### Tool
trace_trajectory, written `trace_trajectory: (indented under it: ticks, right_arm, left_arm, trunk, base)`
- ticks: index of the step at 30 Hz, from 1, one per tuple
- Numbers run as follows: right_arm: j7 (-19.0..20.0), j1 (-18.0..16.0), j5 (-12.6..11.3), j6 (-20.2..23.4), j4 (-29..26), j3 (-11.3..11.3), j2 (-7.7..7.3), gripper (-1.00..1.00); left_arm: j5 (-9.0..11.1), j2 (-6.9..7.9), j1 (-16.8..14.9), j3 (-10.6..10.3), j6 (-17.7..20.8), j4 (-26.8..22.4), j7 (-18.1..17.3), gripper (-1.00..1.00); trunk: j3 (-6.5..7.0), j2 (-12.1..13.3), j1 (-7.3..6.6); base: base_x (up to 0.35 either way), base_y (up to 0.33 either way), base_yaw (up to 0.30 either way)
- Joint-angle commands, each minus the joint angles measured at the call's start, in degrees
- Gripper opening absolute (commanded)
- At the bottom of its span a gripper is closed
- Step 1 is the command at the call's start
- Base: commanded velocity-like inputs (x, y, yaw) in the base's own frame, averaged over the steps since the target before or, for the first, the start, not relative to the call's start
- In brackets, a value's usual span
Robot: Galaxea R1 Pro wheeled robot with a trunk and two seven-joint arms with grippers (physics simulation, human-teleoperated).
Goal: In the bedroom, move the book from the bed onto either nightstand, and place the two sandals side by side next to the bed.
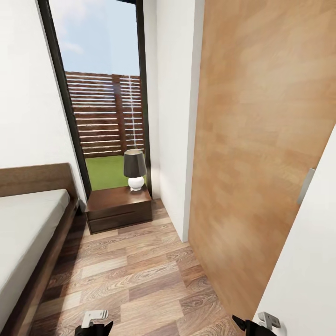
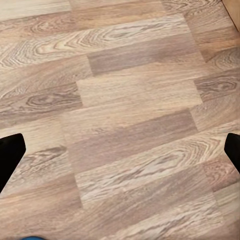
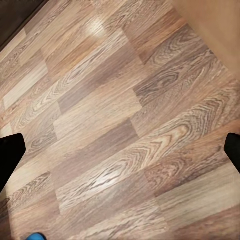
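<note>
The bed (image 1: 43, 268), a dark wood frame with a pale mattress, runs along the left of the head view. One nightstand (image 1: 119, 208) stands past its headboard, below the window. The book and the two sandals are out of view. My left gripper (image 1: 94, 322) and right gripper (image 1: 261, 323) hang low at the near edge of the head view, over bare plank floor. In the left wrist view the left gripper (image 2: 120, 155) is open with nothing between its black fingertips (image 2: 10, 152). The right gripper (image 3: 120, 155) is open and empty too.
A lamp (image 1: 135, 169) with a dark shade and white base sits on the nightstand. A tall dark-framed window (image 1: 105, 93) is behind it. A large wooden door (image 1: 252, 154) stands close on the right beside a white wall. A floor lane (image 1: 126, 275) runs between bed and door.
</note>
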Motion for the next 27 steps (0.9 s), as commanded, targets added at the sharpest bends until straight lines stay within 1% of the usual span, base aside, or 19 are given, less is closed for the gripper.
trace_trajectory:
  ticks: [1,15,20,23,27]
  right_arm:
    - [0.3,0.0,0.3,-0.2,0.1,-0.5,0.0,1.0]
    - [0.3,0.0,0.4,-0.2,0.1,-0.5,0.0,1.0]
    - [0.3,-0.1,0.4,-0.2,0.1,-0.5,0.0,1.0]
    - [0.3,0.0,0.4,-0.2,0.1,-0.5,0.0,1.0]
    - [0.3,0.0,0.4,-0.2,0.1,-0.5,0.0,1.0]
  left_arm:
    - [0.6,0.02,0.0,-0.5,-0.2,0.1,-0.2,1.0]
    - [0.6,-0.07,0.0,-0.5,-0.1,0.1,-0.2,1.0]
    - [0.6,-0.08,0.0,-0.5,-0.1,0.1,-0.2,1.0]
    - [0.6,-0.08,0.0,-0.5,-0.1,0.1,-0.2,1.0]
    - [0.6,-0.08,0.0,-0.6,-0.1,0.1,-0.2,1.0]
  trunk:
    - [-0.06,0.0,0.0]
    - [-0.06,0.0,0.0]
    - [-0.06,0.0,0.0]
    - [-0.06,0.0,0.0]
    - [-0.06,0.0,0.0]
  base:
    - [0.0,-0.01,0.0]
    - [0.0,-0.001,0.004]
    - [0.004,0.0,0.193]
    - [0.122,0.0,0.084]
    - [0.253,0.0,0.022]
